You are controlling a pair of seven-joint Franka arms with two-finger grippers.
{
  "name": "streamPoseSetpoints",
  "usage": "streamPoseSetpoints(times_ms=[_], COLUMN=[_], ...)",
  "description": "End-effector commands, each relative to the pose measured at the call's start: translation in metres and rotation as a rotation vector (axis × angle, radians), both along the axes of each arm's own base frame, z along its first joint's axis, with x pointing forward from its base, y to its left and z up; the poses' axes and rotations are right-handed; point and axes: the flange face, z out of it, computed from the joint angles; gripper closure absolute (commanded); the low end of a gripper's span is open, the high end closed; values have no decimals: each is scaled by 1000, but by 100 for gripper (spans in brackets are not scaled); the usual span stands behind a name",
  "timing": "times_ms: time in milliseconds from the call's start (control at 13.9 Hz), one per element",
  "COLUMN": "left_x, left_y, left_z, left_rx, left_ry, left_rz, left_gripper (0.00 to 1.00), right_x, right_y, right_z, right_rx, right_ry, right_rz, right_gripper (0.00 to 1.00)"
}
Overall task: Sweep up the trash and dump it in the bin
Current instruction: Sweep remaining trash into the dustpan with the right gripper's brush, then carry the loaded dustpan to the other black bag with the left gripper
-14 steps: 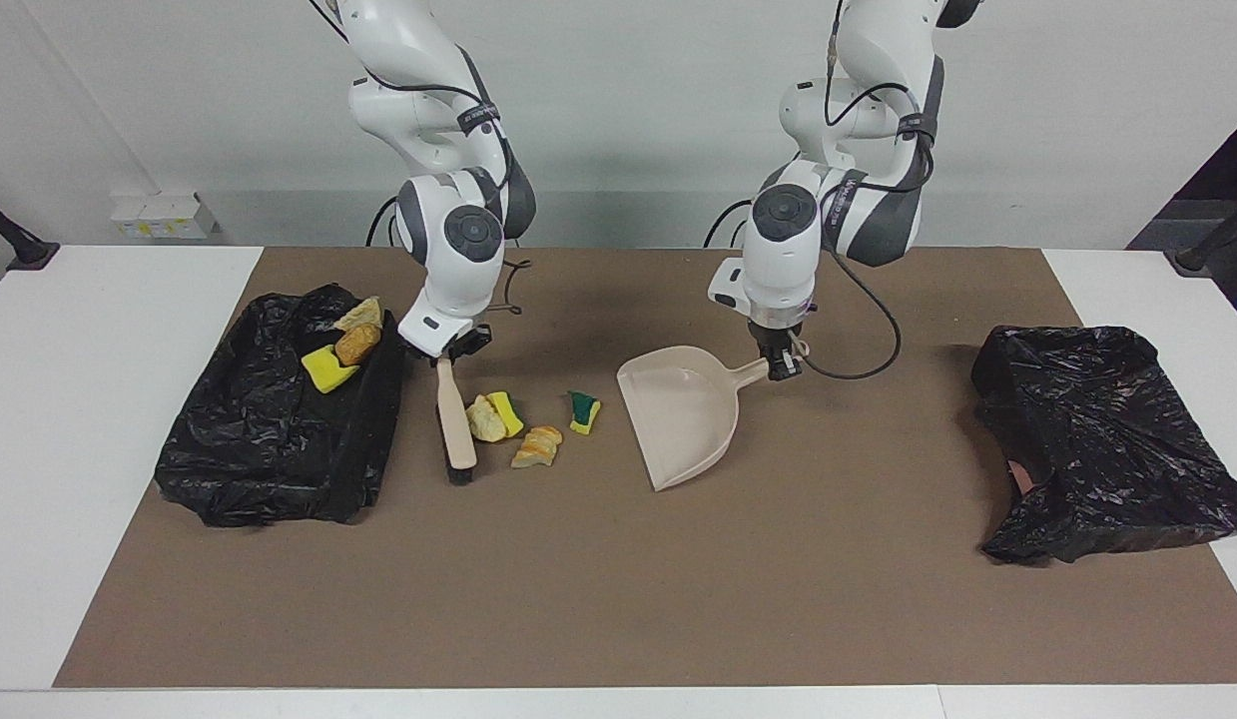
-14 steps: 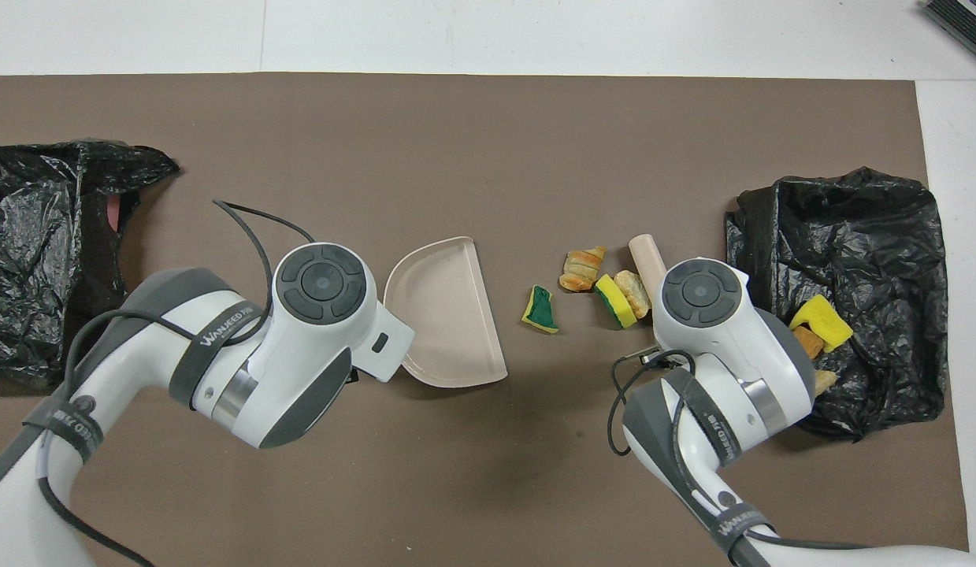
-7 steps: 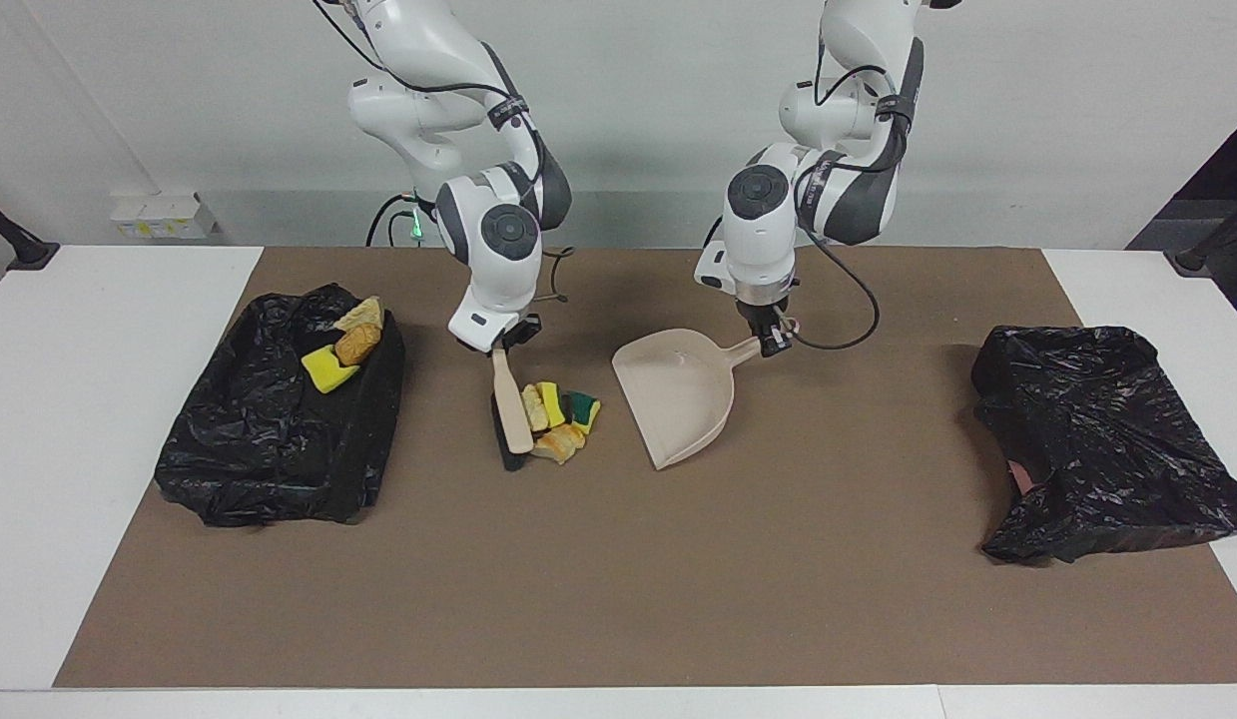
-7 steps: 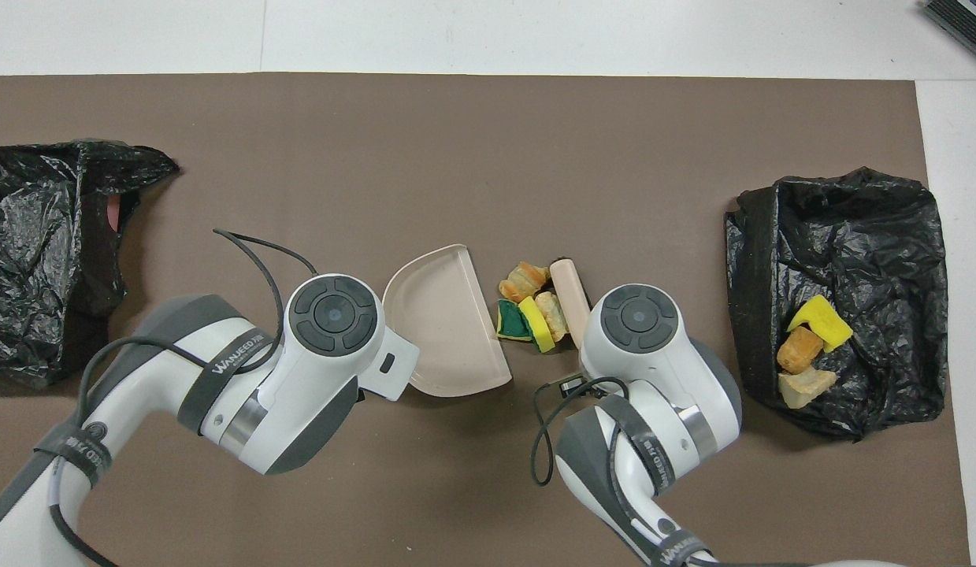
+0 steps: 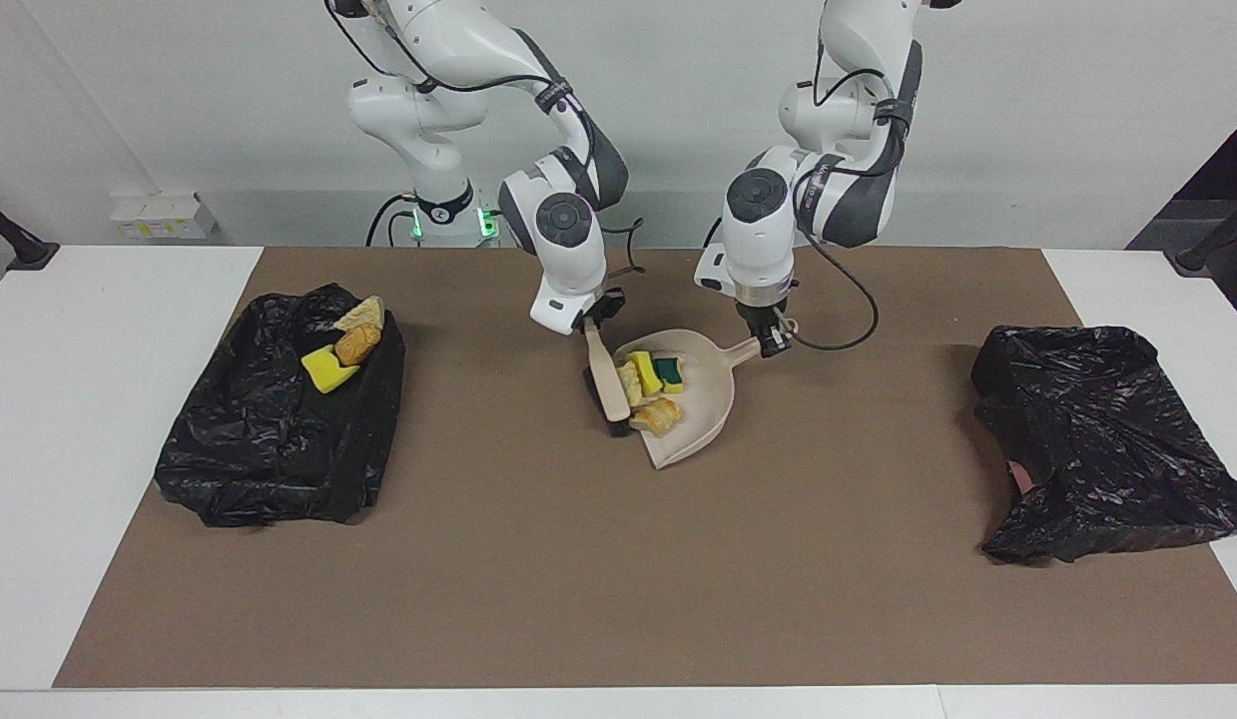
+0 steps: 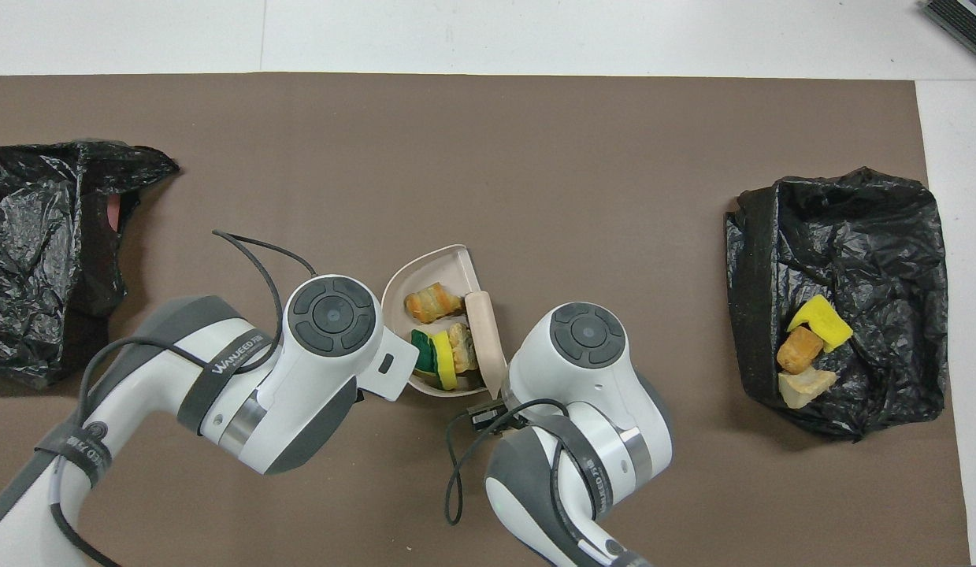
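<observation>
Right pincer [image 5: 590, 322], clamped on the brush [image 5: 608, 384], sits at the dustpan [image 5: 700, 414] mouth, left pincer [image 5: 773, 345] clamped on the pan's handle, both hidden overhead by their wrists; four scraps [image 5: 650, 389] lie in the pan, three more [image 5: 343, 345] on a black bag [image 5: 269, 429]

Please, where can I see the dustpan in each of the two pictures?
Facing view: the dustpan lies near the picture's middle, slightly below centre, with scraps in it.
Overhead view: the dustpan lies just left of centre, partly under the left arm's wrist.
Shared landmark: the brush at the pan's open edge, also seen from overhead.
</observation>
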Motion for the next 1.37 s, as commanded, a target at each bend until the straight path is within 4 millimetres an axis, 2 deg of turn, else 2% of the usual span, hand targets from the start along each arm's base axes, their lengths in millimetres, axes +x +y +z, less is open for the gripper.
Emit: streamPoseSetpoints(times_ms=[0, 144, 360, 504, 576, 720, 792, 1008, 1224, 1296], left_x=[5, 19, 30, 39, 43, 58, 60, 64, 69, 70], left_y=[24, 39, 57, 76, 85, 130, 149, 224, 314, 343], left_z=[-4, -5, -5, -1, 3, 12, 27, 61, 88, 100], left_rx=[-10, -36, -50, -57, -85, -137, -162, -236, -274, -274], left_ry=[18, 1, 6, 12, 19, 38, 22, -1, -29, -41], left_rz=[-78, -118, -198, -223, -221, -243, -248, -282, -334, -345], left_gripper=[100, 100, 100, 100, 100, 100, 100, 100, 100, 100], right_x=[5, -1, -13, -34, -45, -64, -76, -102, -110, -110], right_y=[7, -5, -23, -25, -20, 0, 14, 49, 81, 80], right_z=[18, 50, 89, 116, 122, 118, 112, 70, 25, 16], right_rx=[31, -13, -78, -191, -231, -233, -226, -205, -180, -192], right_ry=[10, -9, 3, -21, -39, -22, -8, -20, 10, 5], right_rz=[-20, -52, -105, -173, -208, -205, -194, -187, -215, -201], right_gripper=[100, 100, 100, 100, 100, 100, 100, 100, 100, 100])
